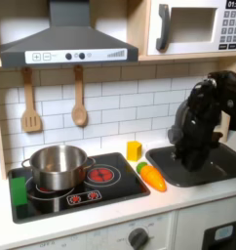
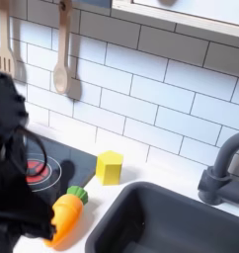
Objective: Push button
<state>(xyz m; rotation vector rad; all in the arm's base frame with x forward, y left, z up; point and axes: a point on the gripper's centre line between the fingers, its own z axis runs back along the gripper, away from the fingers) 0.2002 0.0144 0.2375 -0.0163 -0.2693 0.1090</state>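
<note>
1. Black arm (image 1: 203, 122) is hanging over the sink (image 1: 222, 168) at the first exterior view's right; gripper (image 1: 188, 161) is pointing down near the sink's left edge, fingers too dark to tell if open or closed
2. Buttons (image 1: 59, 57) are sitting on the range hood (image 1: 61, 44) front, upper left in the first exterior view, well apart from the gripper
3. Toy carrot (image 1: 151, 176) is lying just beside the stove (image 1: 105, 176); yellow block (image 1: 135, 149) is sitting behind it
4. Steel pot (image 1: 57, 166) is standing on the stove
5. In the second exterior view the arm is blurring dark across the left, overlapping the carrot (image 2: 68, 215)
</note>
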